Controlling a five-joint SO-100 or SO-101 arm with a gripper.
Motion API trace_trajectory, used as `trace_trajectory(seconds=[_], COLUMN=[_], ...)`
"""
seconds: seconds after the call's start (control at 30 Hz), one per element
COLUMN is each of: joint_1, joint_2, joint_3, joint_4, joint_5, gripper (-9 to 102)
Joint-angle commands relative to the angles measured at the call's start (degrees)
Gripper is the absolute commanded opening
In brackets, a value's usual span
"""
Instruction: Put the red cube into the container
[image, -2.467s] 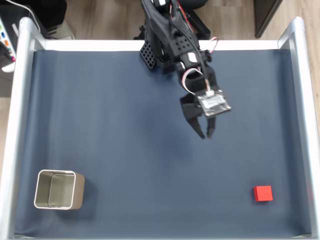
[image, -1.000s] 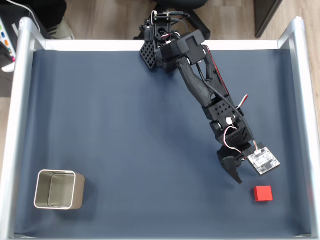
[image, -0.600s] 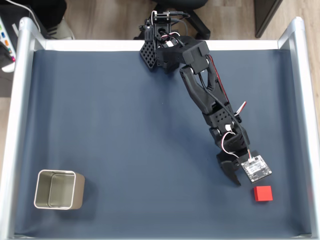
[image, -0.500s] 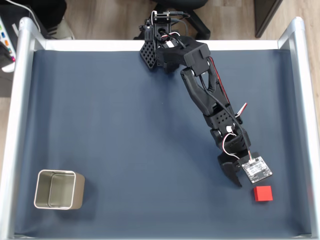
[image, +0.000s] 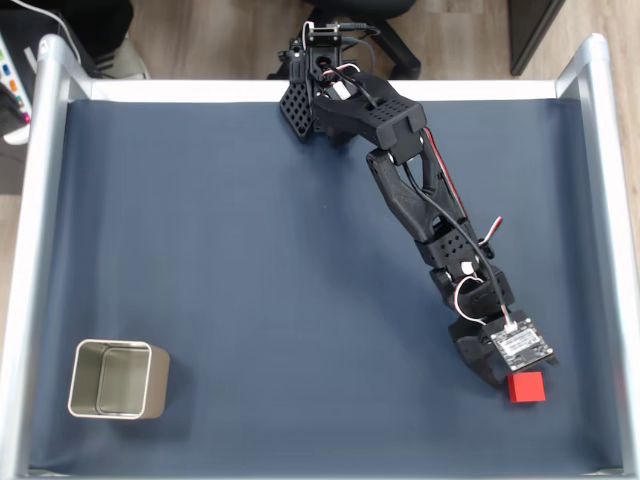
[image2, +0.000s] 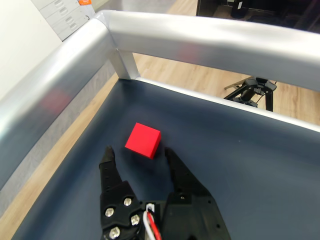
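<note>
Black and spread apart, the pincer (image2: 137, 153) held nothing, its two fingertips poised just short of the red cube (image2: 143, 140), which sat on the dark blue surface (image: 250, 260) near the lower right corner in the fixed view. Well apart, the container (image: 116, 379) stood upright by the lower left corner.

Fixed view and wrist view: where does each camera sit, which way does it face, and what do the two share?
Fixed view: above the table, looking straight down on the blue mat, the tin at lower left and the whole arm reaching to the red cube.
Wrist view: on the arm's wrist, facing forward and down past the open gripper toward the silver rail.
Shared: the red cube, the mat, the gripper.
</note>
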Motion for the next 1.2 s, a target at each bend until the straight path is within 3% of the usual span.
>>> trace_trajectory(seconds=[0.0,0.83,1.17], joint_1=[-0.62,-0.53,-0.44], joint_2=[0.18,-4.75,-5.10], joint_3=[-4.13,-10.46,-10.55], joint_4=[-1.14,-1.67,-2.02], joint_5=[-0.35,-12.04,-13.89], gripper=[35,32,21])
